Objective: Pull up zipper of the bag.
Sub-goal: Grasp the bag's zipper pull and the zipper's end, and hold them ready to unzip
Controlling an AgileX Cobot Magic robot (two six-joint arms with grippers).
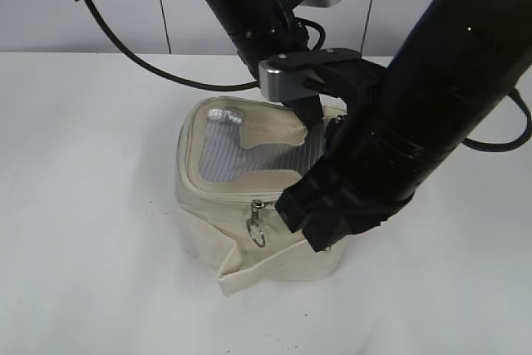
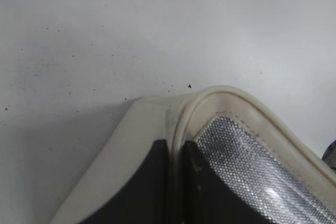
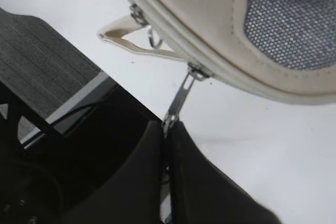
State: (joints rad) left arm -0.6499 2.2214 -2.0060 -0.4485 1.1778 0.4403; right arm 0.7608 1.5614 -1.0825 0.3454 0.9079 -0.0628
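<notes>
The cream bag (image 1: 212, 197) stands mid-table, its lid showing a grey window (image 1: 224, 151). The zipper track (image 1: 224, 194) runs under the lid edge. One silver slider with a ring pull (image 1: 257, 224) hangs at the front. My left gripper (image 1: 311, 115) is shut on the bag's lid rim at the back right; the left wrist view shows its jaws (image 2: 176, 153) pinching the cream rim (image 2: 226, 95). My right gripper (image 3: 169, 127) is shut on the second slider's metal pull (image 3: 181, 94), held taut from the lid edge (image 3: 210, 35). The other ring pull (image 3: 149, 32) hangs further along.
The bag sits on a white table (image 1: 83, 205). A loose cream strap end (image 1: 249, 276) lies at the bag's front foot. The black right arm (image 1: 432, 106) covers the bag's right side. A dark ribbed base (image 3: 47, 66) lies beyond the table edge.
</notes>
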